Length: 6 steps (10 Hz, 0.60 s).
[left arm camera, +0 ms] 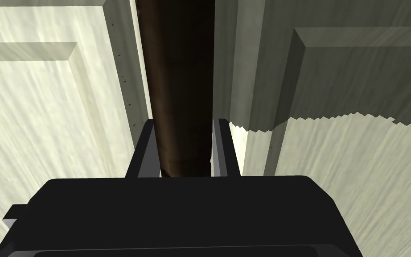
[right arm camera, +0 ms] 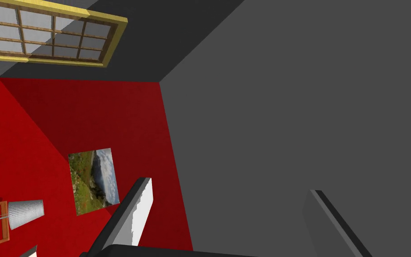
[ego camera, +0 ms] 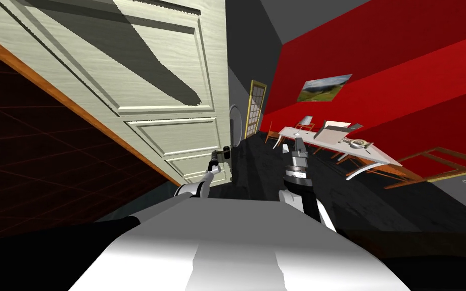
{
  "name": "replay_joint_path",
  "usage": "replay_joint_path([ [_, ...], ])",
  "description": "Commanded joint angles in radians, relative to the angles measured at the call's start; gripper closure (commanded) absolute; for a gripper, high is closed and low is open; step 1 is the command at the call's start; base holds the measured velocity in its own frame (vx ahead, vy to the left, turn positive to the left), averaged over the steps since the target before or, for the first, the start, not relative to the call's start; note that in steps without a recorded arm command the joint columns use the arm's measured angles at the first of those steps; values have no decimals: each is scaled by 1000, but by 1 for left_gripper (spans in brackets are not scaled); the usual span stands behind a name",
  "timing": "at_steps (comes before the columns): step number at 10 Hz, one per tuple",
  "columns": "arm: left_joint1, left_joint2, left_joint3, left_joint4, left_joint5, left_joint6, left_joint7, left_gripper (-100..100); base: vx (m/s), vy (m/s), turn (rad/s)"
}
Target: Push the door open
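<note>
Left gripper [left arm camera: 184,134] is found clamped on the dark handle [left arm camera: 182,80] of the cream door [ego camera: 141,76]; right gripper [right arm camera: 230,187] is held spread. Pushing is judged begun; 1 steady forward press is required.

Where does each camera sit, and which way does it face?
Head view: on the head, rolled, looking steeply down and forward at the cream panelled door, dark floor and red wall; left gripper at the door's edge, right gripper over the floor.
Left wrist view: on the left hand, facing the door; fingers shut on a dark brown bar.
Right wrist view: on the right hand, facing the red wall's landscape picture; fingers open.
Shared: head and left wrist, the door; head and right wrist, the picture.
</note>
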<state>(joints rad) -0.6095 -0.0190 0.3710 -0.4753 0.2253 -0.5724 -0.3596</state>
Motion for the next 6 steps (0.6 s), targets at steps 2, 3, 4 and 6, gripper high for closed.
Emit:
replay_joint_path([
  [2,-6,-20,5,-3,1,-4,-13,100,107,-182,165],
  [3,-8,-25,6,-2,1,-5,-16,100,83,-195,115],
  [4,-9,-29,7,-1,1,-6,-17,100,31,-180,45],
  [6,-12,9,20,24,7,-28,-14,100,20,12,59],
])
